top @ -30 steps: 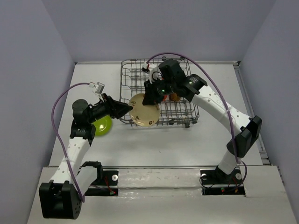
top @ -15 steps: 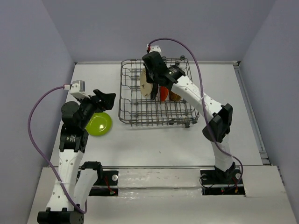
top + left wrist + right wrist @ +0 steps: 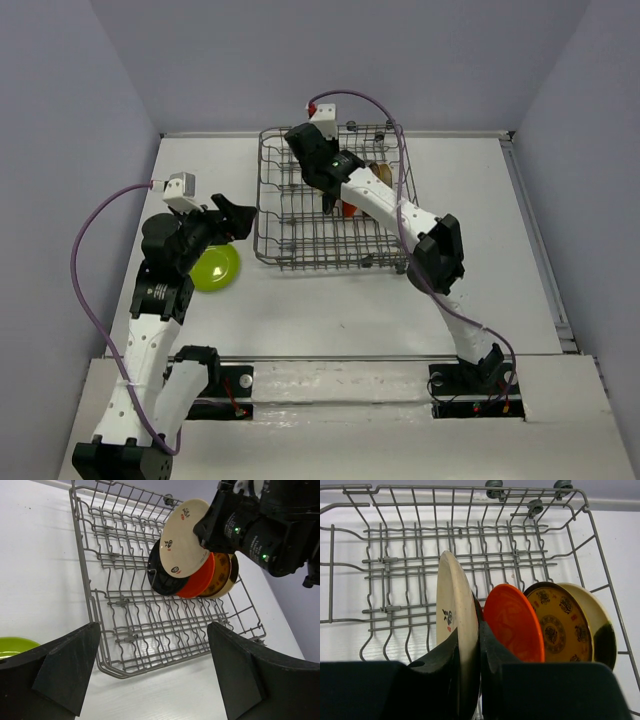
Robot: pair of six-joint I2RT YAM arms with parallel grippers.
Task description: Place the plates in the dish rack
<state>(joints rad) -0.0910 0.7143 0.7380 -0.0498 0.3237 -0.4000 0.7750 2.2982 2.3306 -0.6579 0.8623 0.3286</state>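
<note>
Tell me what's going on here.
The right gripper pinches a round cream plate upright over the grey wire dish rack, beside a glossy black plate, an orange-red plate, a brown patterned plate and a second cream plate standing in it. The left gripper hangs open near the lime green plate on the table.

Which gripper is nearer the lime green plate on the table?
Left. The left gripper hangs open high above the table, near the lime green plate. The right gripper is over in the dish rack, clamped on a cream plate.
</note>
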